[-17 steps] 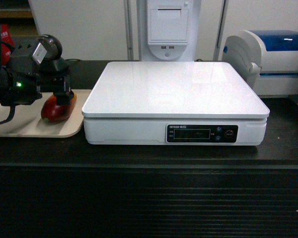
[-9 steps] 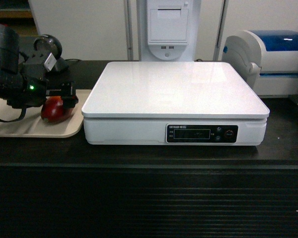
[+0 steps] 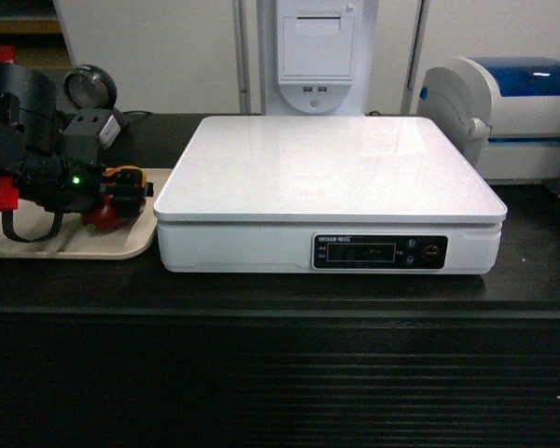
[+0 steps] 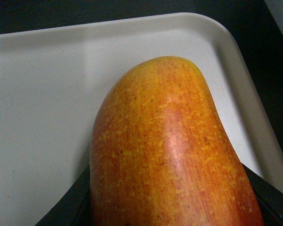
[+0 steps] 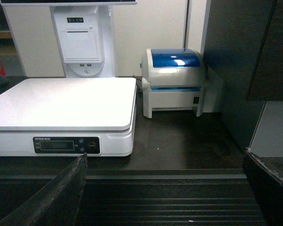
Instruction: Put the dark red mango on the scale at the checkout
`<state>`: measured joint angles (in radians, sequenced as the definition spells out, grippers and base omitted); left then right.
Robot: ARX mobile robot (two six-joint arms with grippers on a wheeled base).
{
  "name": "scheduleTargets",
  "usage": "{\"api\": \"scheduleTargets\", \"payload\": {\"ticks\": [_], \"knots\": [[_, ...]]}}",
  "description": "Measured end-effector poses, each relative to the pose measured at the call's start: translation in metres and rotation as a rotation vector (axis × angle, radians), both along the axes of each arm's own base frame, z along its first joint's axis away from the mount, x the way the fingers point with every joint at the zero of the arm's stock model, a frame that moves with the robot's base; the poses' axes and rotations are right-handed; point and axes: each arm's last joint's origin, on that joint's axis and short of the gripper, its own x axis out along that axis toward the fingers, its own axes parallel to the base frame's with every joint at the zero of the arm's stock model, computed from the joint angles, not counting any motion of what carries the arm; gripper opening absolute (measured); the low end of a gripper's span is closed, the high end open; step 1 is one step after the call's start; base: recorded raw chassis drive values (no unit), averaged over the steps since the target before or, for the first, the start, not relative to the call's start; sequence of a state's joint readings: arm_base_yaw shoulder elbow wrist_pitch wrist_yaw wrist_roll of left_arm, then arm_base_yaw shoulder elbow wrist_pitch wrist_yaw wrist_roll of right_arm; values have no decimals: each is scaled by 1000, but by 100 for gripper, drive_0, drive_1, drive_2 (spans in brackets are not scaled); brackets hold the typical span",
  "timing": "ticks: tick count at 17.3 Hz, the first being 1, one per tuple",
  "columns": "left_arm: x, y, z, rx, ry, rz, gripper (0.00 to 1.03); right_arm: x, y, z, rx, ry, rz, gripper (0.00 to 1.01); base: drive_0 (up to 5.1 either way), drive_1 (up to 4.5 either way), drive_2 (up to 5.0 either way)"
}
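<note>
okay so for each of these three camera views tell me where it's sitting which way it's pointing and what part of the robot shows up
Head: on the robot, facing the checkout and looking slightly down on the scale; the left claw is on the dark red mango.
Left wrist: close above the mango on the beige tray; dark fingers flank it.
Right wrist: low before the counter, fingers apart.
Shared: head and right wrist both show the scale and printer.
</note>
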<state>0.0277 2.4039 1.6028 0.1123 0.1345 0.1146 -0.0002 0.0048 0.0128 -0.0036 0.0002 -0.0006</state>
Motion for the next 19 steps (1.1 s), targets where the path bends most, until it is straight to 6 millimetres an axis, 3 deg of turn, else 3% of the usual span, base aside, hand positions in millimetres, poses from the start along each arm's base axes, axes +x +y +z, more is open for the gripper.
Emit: {"api": "scheduleTargets", "payload": {"ticks": [3,5,9,11,13,15,19], "knots": [[-14,-3,6,3,-4,-12,61,0,0,0,0,0,0,98,0,0,0],[-22,-3,22,0,-48,-16,61,0,0,0,0,0,0,98,0,0,0],[-51,-18,103,-10,-251,-44,61,0,0,0,0,0,0,98,0,0,0],[-76,-45,146,-37,-358,-109,61,0,0,0,0,0,0,98,0,0,0],[-94,-75,170,-85,-419,-177,60,0,0,0,0,0,0,98,0,0,0],[-103,-101,178,-128,-431,-224,60,0,0,0,0,0,0,98,0,0,0],[-113,-156,168,-186,-360,-256,60,0,0,0,0,0,0,98,0,0,0]]}}
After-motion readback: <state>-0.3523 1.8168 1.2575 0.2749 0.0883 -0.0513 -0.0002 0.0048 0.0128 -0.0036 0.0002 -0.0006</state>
